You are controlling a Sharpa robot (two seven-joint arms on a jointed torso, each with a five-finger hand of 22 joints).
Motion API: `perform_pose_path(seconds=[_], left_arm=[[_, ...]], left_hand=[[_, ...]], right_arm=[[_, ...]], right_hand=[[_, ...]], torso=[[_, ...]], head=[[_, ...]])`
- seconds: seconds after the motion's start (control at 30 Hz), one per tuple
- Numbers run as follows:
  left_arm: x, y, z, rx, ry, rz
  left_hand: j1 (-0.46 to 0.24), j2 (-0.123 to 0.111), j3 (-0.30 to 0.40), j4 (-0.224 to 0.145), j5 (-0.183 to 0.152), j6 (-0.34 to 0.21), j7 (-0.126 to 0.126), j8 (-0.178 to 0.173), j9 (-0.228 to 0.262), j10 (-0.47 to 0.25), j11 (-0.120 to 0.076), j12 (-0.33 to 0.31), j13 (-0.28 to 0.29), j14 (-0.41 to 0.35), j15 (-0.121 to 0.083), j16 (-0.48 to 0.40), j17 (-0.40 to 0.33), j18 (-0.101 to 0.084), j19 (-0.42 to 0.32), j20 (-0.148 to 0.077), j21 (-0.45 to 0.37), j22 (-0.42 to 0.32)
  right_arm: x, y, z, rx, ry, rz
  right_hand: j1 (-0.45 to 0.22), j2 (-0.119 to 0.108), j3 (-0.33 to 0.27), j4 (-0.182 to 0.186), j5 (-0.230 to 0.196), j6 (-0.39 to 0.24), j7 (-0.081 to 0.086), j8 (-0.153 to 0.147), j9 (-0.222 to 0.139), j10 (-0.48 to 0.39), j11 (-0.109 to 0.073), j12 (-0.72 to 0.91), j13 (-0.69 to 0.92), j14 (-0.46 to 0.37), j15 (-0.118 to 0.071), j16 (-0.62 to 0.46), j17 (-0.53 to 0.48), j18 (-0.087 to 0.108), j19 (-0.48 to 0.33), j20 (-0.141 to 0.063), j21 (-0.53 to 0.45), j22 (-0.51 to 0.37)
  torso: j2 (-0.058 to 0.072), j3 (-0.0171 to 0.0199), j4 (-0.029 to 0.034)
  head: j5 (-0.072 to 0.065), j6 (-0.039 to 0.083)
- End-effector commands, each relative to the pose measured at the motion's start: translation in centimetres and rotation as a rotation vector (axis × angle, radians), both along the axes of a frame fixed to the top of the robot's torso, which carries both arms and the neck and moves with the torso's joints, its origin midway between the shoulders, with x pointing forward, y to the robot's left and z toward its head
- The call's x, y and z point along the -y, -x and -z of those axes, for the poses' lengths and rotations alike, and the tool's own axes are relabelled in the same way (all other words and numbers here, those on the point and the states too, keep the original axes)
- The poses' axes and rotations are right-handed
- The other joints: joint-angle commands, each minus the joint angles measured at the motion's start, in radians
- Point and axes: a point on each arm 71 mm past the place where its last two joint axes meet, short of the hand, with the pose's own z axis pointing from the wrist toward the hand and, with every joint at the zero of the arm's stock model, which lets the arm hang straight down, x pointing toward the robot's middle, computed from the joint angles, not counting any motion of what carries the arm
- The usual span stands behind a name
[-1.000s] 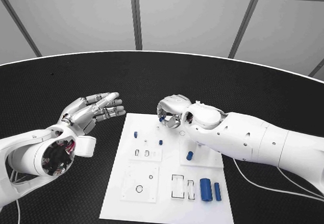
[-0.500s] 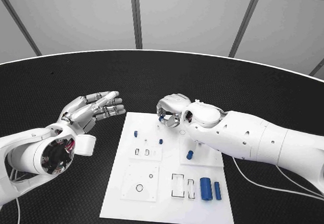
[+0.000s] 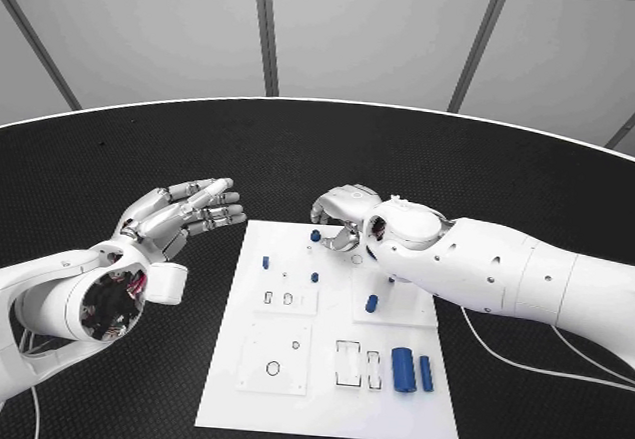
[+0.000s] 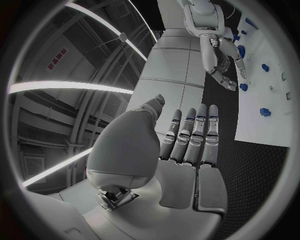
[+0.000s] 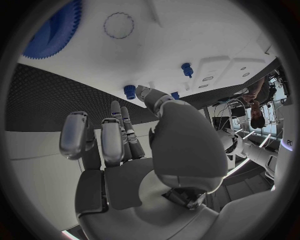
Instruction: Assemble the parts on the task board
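Black tabletop (image 3: 119,157) carries the white task board (image 3: 328,411) between both arms, blue parts (image 3: 403,370) spread over it from near edge to far edge. Right hand (image 3: 344,219) hovers over the board's far edge, fingers curled, nothing seen held, a blue peg (image 3: 315,235) just beside its fingertips. Left hand (image 3: 186,214) hangs released, fingers spread, off the board's side.

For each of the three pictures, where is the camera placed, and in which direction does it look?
Head view: on the robot's head, looking down at the task board; both arms show.
Left wrist view: behind the left hand, facing the board's edge and the right hand.
Right wrist view: behind the right hand, facing the board.
Shared: all three show the board and the blue parts.
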Motion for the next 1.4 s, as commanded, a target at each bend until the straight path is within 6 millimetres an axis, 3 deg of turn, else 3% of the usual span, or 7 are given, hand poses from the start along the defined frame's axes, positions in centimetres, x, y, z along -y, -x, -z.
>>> perform_pose_path(seconds=[0.03,0.27,0.53,0.63,0.77,0.93,1.4], left_arm=[[-0.1,-0.1,0.0,0.000,0.000,-0.001],[0.0,-0.3,0.1,0.007,0.002,-0.002],[-0.1,-0.6,0.1,0.011,0.003,-0.012],[-0.1,-0.8,0.2,0.011,0.004,-0.015],[-0.1,-1.0,0.2,0.011,0.004,-0.016],[-0.1,-1.1,0.3,0.009,0.003,-0.017],[-0.3,-1.1,0.3,0.006,0.002,-0.018]], left_hand=[[0.001,-0.001,0.001,-0.002,0.003,-0.003,0.079,-0.005,-0.001,-0.003,0.002,-0.006,-0.002,-0.007,-0.001,-0.006,-0.001,0.018,0.004,0.001,0.003,-0.002],[0.005,0.002,0.008,-0.007,0.003,0.004,0.073,-0.002,0.000,0.004,-0.002,-0.006,0.000,-0.006,-0.002,-0.008,-0.001,0.018,0.004,0.001,0.002,-0.003],[0.006,0.002,0.010,-0.008,0.003,0.006,0.071,-0.001,0.000,0.007,-0.003,-0.006,0.000,-0.005,-0.003,-0.008,0.000,0.018,0.005,0.001,0.002,-0.004],[0.006,0.002,0.010,-0.008,0.003,0.006,0.071,-0.001,0.000,0.007,-0.003,-0.006,0.000,-0.005,-0.003,-0.008,0.000,0.018,0.005,0.001,0.002,-0.004],[0.006,0.002,0.010,-0.008,0.003,0.006,0.071,-0.001,0.000,0.007,-0.003,-0.006,0.000,-0.005,-0.003,-0.008,0.000,0.018,0.005,0.001,0.002,-0.004],[0.005,0.002,0.011,-0.008,0.003,0.006,0.071,-0.001,0.000,0.007,-0.004,-0.007,0.000,-0.005,-0.003,-0.008,0.000,0.018,0.005,0.001,0.002,-0.004],[0.004,0.001,0.011,-0.008,0.003,0.005,0.071,-0.002,0.000,0.006,-0.004,-0.008,0.000,-0.005,-0.003,-0.009,0.000,0.018,0.005,0.001,0.002,-0.005]], right_arm=[[1.3,0.7,-0.4,0.007,-0.028,0.006],[6.8,2.2,-1.3,-0.046,-0.218,0.111],[11.8,3.2,-1.7,-0.077,-0.337,0.222],[12.9,3.3,-1.6,-0.097,-0.355,0.261],[13.4,3.2,-1.3,-0.126,-0.354,0.283],[12.9,3.0,-0.9,-0.169,-0.336,0.281],[11.3,2.3,0.0,-0.230,-0.272,0.285]], right_hand=[[0.013,0.008,-0.015,0.006,0.000,0.012,-0.010,-0.002,-0.001,0.008,-0.002,0.006,-0.002,0.019,0.002,-0.012,-0.015,0.022,-0.006,-0.002,-0.012,-0.009],[0.006,-0.001,0.010,0.052,-0.022,0.069,-0.065,0.020,0.004,0.123,-0.053,0.034,0.003,0.026,-0.059,-0.014,-0.016,0.021,0.011,-0.054,-0.015,-0.003],[-0.001,-0.025,-0.018,0.071,0.026,0.096,-0.033,0.044,0.015,0.278,-0.049,0.117,0.059,0.019,-0.038,-0.030,-0.038,0.015,0.025,-0.043,-0.007,0.014],[-0.012,-0.020,-0.154,0.089,0.062,0.056,-0.047,0.058,0.023,0.317,-0.065,0.277,0.220,0.037,-0.052,0.012,0.031,-0.001,0.059,-0.053,0.051,0.092],[0.064,0.012,-0.302,0.188,0.076,0.010,-0.042,0.103,0.034,0.218,-0.057,0.772,0.745,0.065,-0.045,0.112,0.189,-0.025,0.100,-0.047,0.145,0.215],[0.107,0.037,-0.366,0.226,0.136,-0.029,-0.029,0.125,0.028,0.354,-0.042,1.213,1.148,0.094,-0.029,0.195,0.343,-0.042,0.129,-0.033,0.205,0.292],[0.110,0.056,-0.439,0.227,0.102,-0.072,-0.011,0.135,0.016,0.425,-0.026,1.371,1.287,0.104,-0.010,0.218,0.392,-0.052,0.147,-0.015,0.236,0.333]], torso=[[-0.004,0.0018,-0.0046],[-0.015,0.0041,-0.0186],[-0.019,0.0139,-0.0321],[-0.020,0.0166,-0.0341],[-0.020,0.0226,-0.0352],[-0.018,0.0210,-0.0338],[-0.015,0.0172,-0.0274]], head=[[0.000,0.004],[-0.002,0.006],[-0.011,0.012],[-0.014,0.010],[-0.013,0.008],[-0.017,0.003],[-0.020,-0.006]])
